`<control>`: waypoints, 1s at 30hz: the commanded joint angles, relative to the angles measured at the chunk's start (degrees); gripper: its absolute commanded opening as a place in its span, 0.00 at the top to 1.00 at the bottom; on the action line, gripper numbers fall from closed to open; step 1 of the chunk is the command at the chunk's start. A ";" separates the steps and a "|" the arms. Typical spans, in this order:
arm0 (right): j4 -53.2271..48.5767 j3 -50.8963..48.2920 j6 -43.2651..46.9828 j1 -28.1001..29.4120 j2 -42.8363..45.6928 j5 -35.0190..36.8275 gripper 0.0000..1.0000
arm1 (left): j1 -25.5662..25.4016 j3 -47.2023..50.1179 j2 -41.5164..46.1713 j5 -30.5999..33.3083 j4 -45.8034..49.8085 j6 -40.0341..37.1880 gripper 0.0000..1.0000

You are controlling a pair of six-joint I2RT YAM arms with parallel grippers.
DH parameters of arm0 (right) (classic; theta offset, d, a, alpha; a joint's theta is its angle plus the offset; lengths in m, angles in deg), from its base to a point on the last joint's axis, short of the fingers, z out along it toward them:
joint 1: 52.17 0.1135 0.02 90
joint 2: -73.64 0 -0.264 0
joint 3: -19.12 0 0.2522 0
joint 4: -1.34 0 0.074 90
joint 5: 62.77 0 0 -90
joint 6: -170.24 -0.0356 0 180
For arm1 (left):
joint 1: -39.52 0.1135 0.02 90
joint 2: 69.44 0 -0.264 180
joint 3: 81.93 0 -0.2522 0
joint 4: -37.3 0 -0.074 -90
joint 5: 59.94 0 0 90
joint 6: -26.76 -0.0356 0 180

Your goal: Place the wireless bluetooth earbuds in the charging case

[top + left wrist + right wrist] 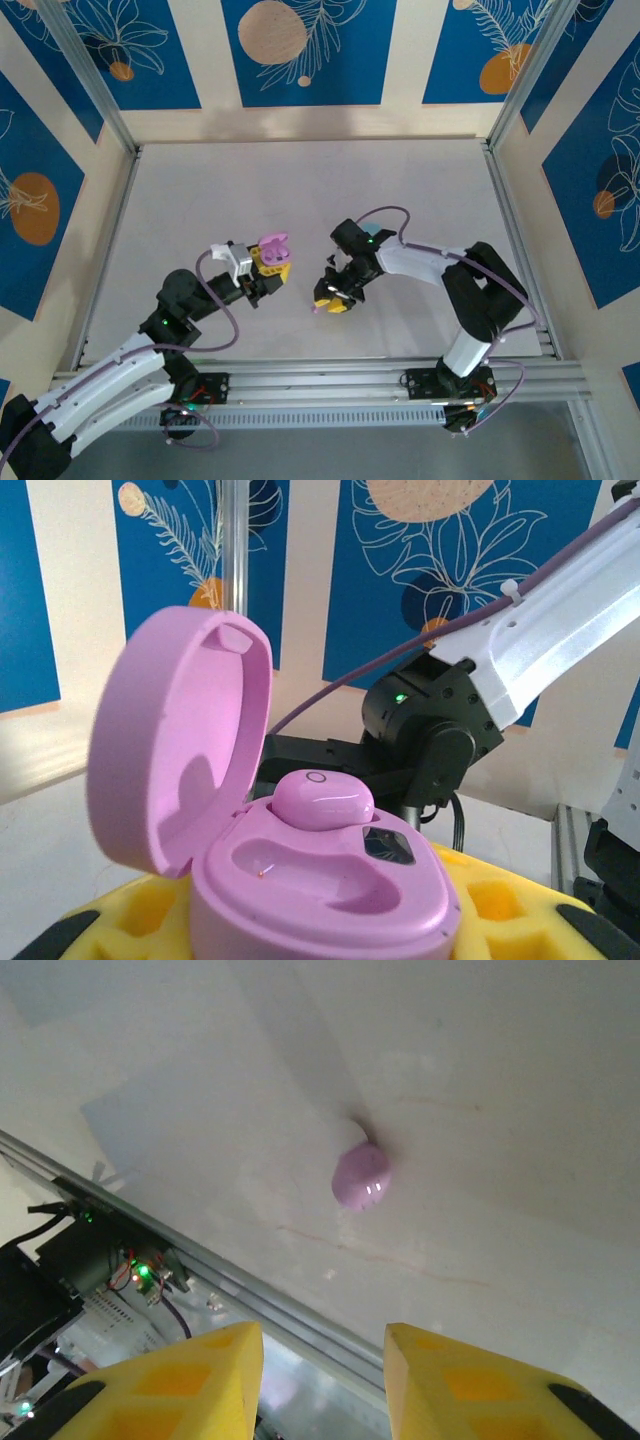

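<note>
A pink charging case (pixel 320 880) stands open, its lid (pixel 175 740) tipped up to the left. One pink earbud (pixel 322 800) sits in the far slot, and the near slot (pixel 300 865) is empty. My left gripper (pixel 270 262) is shut on the case, a yellow finger (pixel 500 905) showing on each side. A second pink earbud (pixel 360 1175) lies loose on the table, beyond my right gripper (pixel 323 1360). That gripper is open with nothing between its yellow fingers (pixel 190 1380). From above, the right gripper (pixel 333 298) hovers just right of the case (pixel 274 244).
The pale table (pixel 300 180) is walled by blue patterned panels (pixel 300 50). An aluminium rail (pixel 380 375) runs along the near edge, close below the right gripper, with electronics (pixel 130 1270) under it. The right arm (pixel 520 650) reaches across behind the case.
</note>
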 commanded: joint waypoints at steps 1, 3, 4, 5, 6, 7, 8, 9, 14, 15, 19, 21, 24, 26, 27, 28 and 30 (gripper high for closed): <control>-2.91 3.59 3.73 0.88 -3.72 1.30 0.62 | -0.36 0.27 0.22 0.93 0.16 -0.34 0.80; -3.53 4.93 4.49 1.48 -5.51 2.22 0.61 | -0.42 0.10 0.01 0.86 0.06 -0.32 0.80; -3.94 5.46 4.73 1.79 -6.16 2.61 0.61 | -0.38 0.09 0.01 0.85 0.06 -0.32 0.80; -4.69 6.33 5.20 2.22 -6.87 3.42 0.60 | -0.39 0.09 0.01 1.01 0.06 -0.34 0.80; -5.70 7.19 5.74 2.75 -7.59 4.53 0.60 | -0.37 0.09 0.10 1.15 0.03 -0.33 0.80; -6.84 8.14 6.12 3.27 -8.19 6.15 0.59 | -0.38 0.09 0.10 1.26 0.10 -0.32 0.80; -8.41 9.37 6.71 4.02 -8.90 7.90 0.58 | -0.37 0.16 0.10 1.39 0.01 -0.34 0.80; -9.66 10.52 7.40 4.75 -9.51 9.49 0.57 | -0.36 0.16 0.10 1.55 -0.03 -0.35 0.80; -14.53 14.85 8.74 7.74 -12.32 16.73 0.55 | -0.37 0.09 -0.42 1.81 -0.62 -0.33 0.80; -15.50 15.65 8.90 8.27 -12.86 17.98 0.55 | -0.30 0.09 -0.52 1.73 -0.72 -0.27 0.80; -18.11 17.91 9.40 9.95 -14.62 22.43 0.55 | -0.37 0.05 -0.64 1.69 -0.88 -0.08 0.80; -18.86 18.72 10.07 10.46 -15.46 23.47 0.54 | -0.36 0.01 -0.56 1.72 -0.91 -0.08 0.80; -19.06 19.04 10.30 10.81 -16.43 24.01 0.54 | -0.34 0.01 -0.61 1.90 -0.94 -0.09 0.80; -19.28 19.01 10.48 11.16 -16.30 25.00 0.55 | -0.35 -0.08 -0.60 1.90 -0.91 0.02 0.80; -19.41 19.04 10.48 11.17 -16.16 25.38 0.55 | -0.37 -0.08 -0.66 1.90 -0.98 -0.02 0.80; -19.57 18.91 10.57 11.15 -15.97 25.86 0.56 | -0.37 -0.13 -0.61 2.00 -0.99 0.01 0.80; -19.94 18.65 10.39 11.16 -15.20 27.41 0.58 | -0.34 -0.17 -0.60 2.11 -0.98 -0.02 0.80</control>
